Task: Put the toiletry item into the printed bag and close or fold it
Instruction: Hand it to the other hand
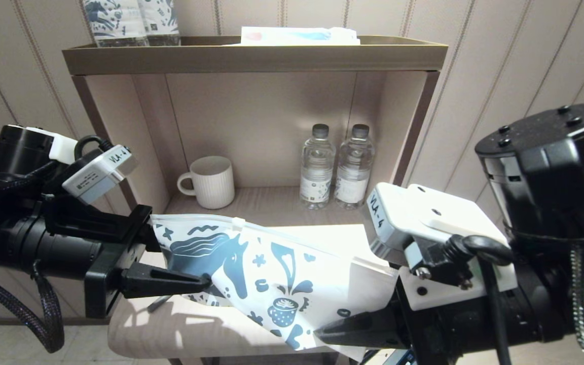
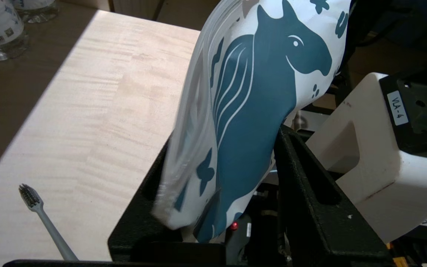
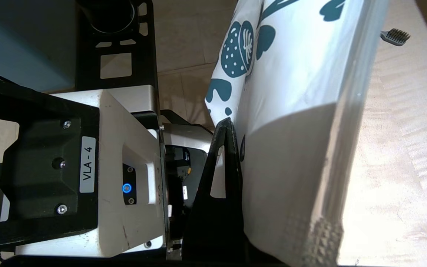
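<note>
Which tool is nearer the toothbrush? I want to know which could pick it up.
Left. The left tool holds the bag's horse end just above the toothbrush lying on the table. The right tool grips the bag's far end, further off.

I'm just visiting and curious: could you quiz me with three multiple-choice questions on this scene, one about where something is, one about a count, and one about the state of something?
1. Where is the toothbrush?
A. inside the printed bag
B. lying on the wooden table top
C. in the mug

2. How many water bottles stand on the shelf beside the mug?
A. one
B. two
C. four

3. What is the state of the printed bag?
A. lying flat on the table
B. folded on the top shelf
C. held up between both claws

Answers:
1 B: it lies bare on the table top, outside the bag.
2 B: two water bottles stand side by side.
3 C: the left claw and right claw each grip an end.
</note>
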Controlling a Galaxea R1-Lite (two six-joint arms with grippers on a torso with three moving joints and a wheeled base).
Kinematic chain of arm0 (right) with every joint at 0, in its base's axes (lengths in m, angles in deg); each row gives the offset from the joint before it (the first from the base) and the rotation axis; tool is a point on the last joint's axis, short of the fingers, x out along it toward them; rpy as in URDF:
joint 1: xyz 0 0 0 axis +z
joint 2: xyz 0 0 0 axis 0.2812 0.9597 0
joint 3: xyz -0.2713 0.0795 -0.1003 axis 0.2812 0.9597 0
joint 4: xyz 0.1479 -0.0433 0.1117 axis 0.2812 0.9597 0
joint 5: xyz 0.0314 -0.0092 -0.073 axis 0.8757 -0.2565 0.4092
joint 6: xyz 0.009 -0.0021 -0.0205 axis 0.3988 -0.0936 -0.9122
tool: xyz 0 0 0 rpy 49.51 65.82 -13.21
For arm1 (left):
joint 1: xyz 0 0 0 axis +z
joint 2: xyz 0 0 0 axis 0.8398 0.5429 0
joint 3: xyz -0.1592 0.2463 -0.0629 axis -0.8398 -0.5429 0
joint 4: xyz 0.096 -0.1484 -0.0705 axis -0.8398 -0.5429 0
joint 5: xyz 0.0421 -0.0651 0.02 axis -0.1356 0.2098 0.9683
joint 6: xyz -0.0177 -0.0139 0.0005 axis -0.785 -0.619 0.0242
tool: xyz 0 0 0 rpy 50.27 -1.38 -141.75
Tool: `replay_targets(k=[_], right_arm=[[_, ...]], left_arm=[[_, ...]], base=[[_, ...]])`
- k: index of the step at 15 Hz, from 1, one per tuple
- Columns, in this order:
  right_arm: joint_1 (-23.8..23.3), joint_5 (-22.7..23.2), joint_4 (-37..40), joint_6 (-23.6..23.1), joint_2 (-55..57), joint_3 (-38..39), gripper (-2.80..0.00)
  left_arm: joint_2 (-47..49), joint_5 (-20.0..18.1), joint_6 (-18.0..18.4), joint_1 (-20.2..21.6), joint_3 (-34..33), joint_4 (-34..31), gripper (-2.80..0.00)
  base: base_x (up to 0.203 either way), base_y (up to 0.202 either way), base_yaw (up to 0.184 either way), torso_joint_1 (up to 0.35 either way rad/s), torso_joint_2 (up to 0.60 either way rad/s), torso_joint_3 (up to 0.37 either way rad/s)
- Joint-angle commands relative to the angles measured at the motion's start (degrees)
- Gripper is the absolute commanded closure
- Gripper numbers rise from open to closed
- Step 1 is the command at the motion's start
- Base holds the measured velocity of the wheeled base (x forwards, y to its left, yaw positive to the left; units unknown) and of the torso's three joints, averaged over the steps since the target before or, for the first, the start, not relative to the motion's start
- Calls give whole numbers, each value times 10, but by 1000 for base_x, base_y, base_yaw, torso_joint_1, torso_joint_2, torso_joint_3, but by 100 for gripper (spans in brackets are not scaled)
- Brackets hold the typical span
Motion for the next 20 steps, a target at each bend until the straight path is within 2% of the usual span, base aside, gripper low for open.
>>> replay_targets(k=[1,5,16,17,20], right_arm=[[0,6,1,-1,3,0,0],[-2,7,1,-3,10,1,0],[-13,-14,2,-14,16,-3,0],[-13,-21,1,-17,18,2,-280],[-13,-25,1,-22,17,3,-280]], left_arm=[[7,-5,3,-3,-2,-1,0],[10,-26,6,-3,-3,1,0],[11,-27,6,-4,-5,8,0],[11,-27,6,-4,-5,8,0],[14,-27,15,-4,-11,7,0]], base=[[0,0,0,0,0,0],[0,0,0,0,0,0],[0,0,0,0,0,0],[0,0,0,0,0,0],[0,0,0,0,0,0]])
